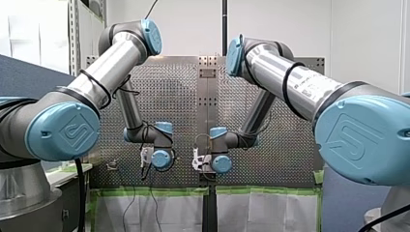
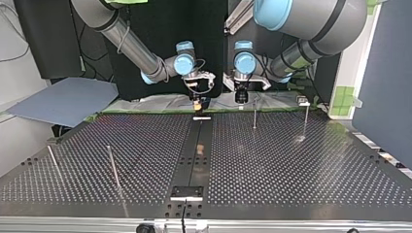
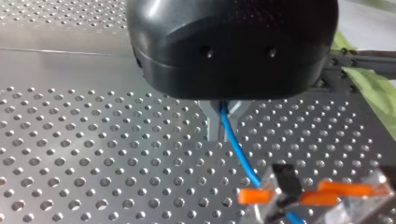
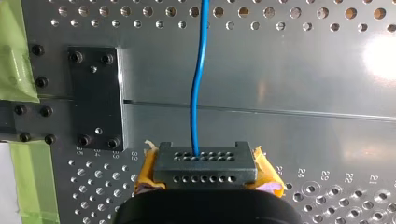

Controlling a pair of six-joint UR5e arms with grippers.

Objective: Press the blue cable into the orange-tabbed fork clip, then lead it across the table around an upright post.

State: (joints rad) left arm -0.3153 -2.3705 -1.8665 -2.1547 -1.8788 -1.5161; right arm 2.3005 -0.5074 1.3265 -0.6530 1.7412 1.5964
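Note:
In the left wrist view my left gripper (image 3: pixel 223 133) has its metal fingers shut on the blue cable (image 3: pixel 238 154). From there the cable slants down to the orange-tabbed fork clip (image 3: pixel 308 196) just ahead of the fingers and passes behind it. In the right wrist view my right gripper (image 4: pixel 205 173) is shut, with yellow pads (image 4: pixel 144 173) on a dark perforated connector block (image 4: pixel 205 162). The blue cable (image 4: pixel 198 84) leaves that block and runs straight ahead over the table. Across the table, my left gripper (image 2: pixel 240 97) and my right gripper (image 2: pixel 197 101) hang side by side at the far edge.
Thin upright posts stand on the perforated table (image 2: pixel 291 165): one (image 2: pixel 254 116) and another (image 2: pixel 306 119) near my left gripper, two more (image 2: pixel 112 167) (image 2: pixel 53 162) toward the near corner. A black plate (image 4: pixel 95 95) is bolted beside my right gripper. Green tape (image 4: pixel 14 60) lines the table edge.

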